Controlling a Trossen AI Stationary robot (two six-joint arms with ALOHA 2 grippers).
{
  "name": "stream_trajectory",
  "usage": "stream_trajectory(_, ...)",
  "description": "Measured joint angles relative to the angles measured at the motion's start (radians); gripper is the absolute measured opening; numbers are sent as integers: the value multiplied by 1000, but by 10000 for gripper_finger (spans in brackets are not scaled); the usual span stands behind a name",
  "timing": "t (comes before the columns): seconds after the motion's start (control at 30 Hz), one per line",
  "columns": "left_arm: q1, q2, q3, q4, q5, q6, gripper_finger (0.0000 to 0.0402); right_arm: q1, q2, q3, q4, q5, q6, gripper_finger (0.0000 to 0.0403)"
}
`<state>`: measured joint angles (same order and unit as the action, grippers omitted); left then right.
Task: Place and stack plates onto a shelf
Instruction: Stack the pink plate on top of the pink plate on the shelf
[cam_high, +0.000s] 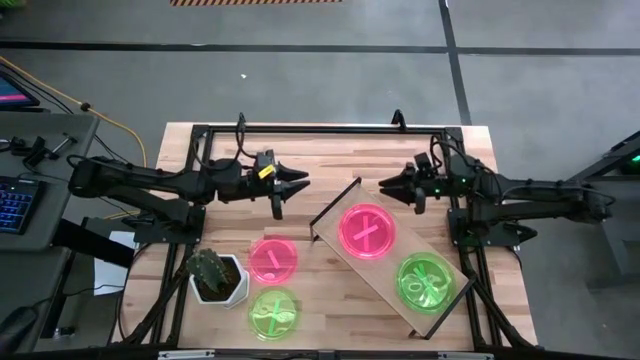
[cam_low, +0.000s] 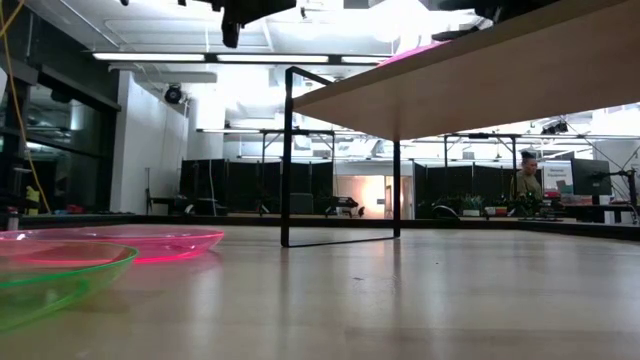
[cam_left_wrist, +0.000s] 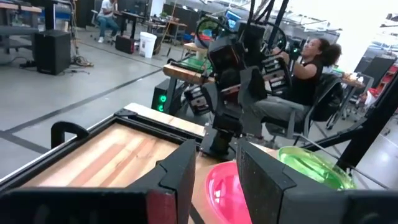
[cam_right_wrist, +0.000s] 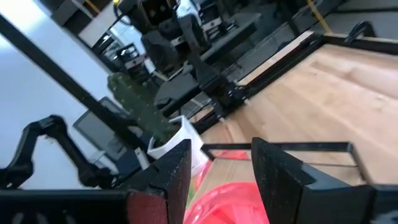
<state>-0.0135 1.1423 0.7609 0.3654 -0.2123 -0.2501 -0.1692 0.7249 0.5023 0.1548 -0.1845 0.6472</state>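
Note:
The shelf is a long light-wood board lying aslant on the table's right half, with a thin, open dark end frame. On it rest a pink plate and a green plate. Another pink plate and another green plate lie on the tabletop left of the shelf. My left gripper hovers open beyond the table's pink plate. My right gripper hovers open beyond the shelf's pink plate. Both grippers are empty and point at each other.
A white pot with a cactus stands near the table's left edge, beside the two plates on the tabletop. A dark frame runs round the table. In the low view the shelf board stands raised on its thin end frame.

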Motion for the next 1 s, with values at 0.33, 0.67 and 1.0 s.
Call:
stream_trajectory(0.33, 0, 0, 0, -117, 96, 105, 108, 0, 1, 53, 39, 80, -124, 151)
stream_trajectory(0.67, 0, 20, 72, -722, 189, 166, 108, 0, 1, 54, 37, 84, -178, 151)
stream_trajectory(1.0, 0, 219, 69, -905, 351, 272, 108, 0, 18, 54, 2, 110, -180, 151)
